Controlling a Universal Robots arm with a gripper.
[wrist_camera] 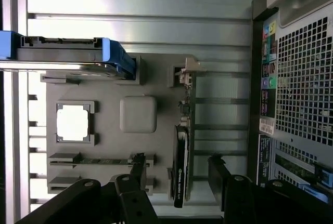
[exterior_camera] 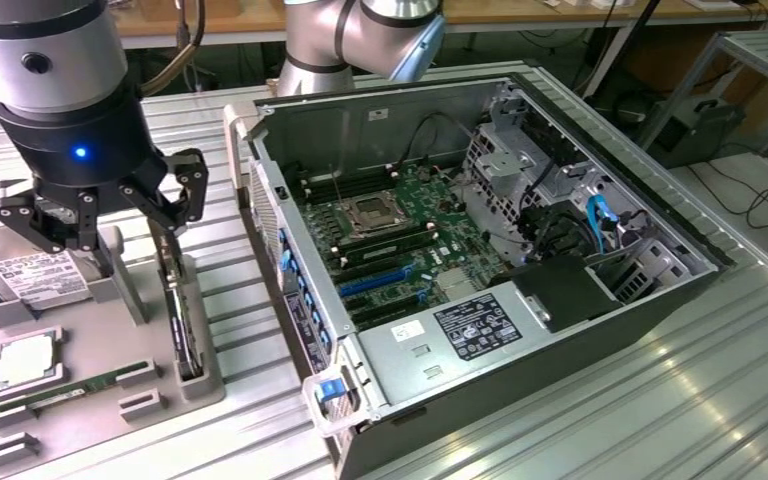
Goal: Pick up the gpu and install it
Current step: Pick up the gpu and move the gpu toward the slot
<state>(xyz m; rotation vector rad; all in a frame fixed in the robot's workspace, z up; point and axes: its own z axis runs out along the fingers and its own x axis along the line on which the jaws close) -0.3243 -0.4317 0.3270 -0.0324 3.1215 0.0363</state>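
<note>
Gpu [exterior_camera: 181, 310] upright in gray holder [exterior_camera: 101, 340]; hand [exterior_camera: 137, 225] above, spread apart; hard drive [exterior_camera: 24, 275], memory stick [exterior_camera: 71, 390] beside; open case [exterior_camera: 357, 130] near.

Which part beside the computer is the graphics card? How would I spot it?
Beside the open computer case lies a grey tray of parts. The gpu sits in its slot nearest the case, below the gripper. Unlike the square chip lying flat, it stands on edge.

arm [exterior_camera: 40, 45]: silver tubes, grey joint caps | wrist [exterior_camera: 51, 125]: black, blue light [exterior_camera: 80, 153] | pincer [exterior_camera: 111, 222]: black linkage
</note>
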